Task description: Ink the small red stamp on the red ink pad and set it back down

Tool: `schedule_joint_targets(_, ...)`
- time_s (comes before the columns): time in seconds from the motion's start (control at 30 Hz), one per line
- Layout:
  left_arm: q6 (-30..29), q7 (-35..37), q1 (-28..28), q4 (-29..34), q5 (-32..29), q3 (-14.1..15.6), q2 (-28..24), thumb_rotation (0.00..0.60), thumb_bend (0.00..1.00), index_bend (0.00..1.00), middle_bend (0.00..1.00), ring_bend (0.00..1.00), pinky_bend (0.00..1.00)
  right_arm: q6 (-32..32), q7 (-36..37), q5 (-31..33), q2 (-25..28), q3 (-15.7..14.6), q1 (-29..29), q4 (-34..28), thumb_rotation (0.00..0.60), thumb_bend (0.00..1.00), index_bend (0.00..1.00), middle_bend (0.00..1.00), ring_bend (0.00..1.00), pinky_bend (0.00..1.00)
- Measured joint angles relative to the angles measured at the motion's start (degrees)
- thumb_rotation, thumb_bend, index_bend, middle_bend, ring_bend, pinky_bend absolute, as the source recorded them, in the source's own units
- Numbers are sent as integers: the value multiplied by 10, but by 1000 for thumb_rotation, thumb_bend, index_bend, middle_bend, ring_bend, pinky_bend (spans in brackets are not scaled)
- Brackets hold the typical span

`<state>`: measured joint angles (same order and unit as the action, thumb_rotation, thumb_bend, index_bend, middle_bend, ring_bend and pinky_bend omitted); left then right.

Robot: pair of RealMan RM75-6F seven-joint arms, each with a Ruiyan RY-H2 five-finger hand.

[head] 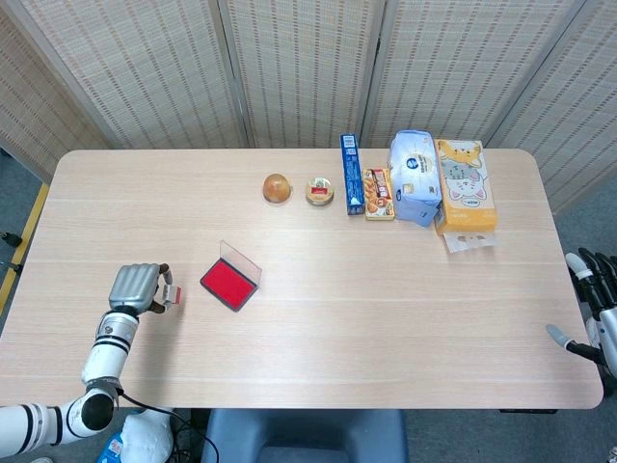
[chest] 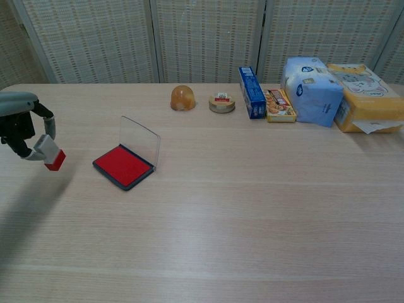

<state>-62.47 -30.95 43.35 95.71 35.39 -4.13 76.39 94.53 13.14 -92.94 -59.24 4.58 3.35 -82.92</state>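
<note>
Left hand (chest: 22, 129) gripping small red stamp (chest: 53, 158) at 9 o'clock of open ink pad (chest: 123, 166), apart from it. Right hand (head: 590, 307) at table (head: 386, 289) edge, 3 o'clock, fingers spread, empty.

No print on the packages is sharp enough to read.

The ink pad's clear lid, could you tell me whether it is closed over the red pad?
No, the lid stands raised at the back of the ink pad, leaving the red surface uncovered.
</note>
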Motion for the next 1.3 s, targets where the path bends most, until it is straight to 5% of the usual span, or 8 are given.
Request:
schedule_joint_targets(0.9, 77, 72, -28, -79, 59, -3, 42, 600, 460, 734, 1000, 696, 645, -6, -5, -1, -1, -2, 3, 0, 600, 151, 0, 0, 0, 0)
schedule_joint_targets(1.13, 86, 85, -35, -89, 65, -3, 47, 600, 352, 724, 1000, 691, 644, -4, -6, -2, -1, -3, 3, -1, 600, 151, 0, 0, 0, 0)
schedule_joint_targets(1.3, 93, 86, -37, -91, 68, -2, 45, 600, 258, 609, 996, 654, 625, -4, -8, -3, -2, -3, 3, -2, 600, 151, 0, 0, 0, 0)
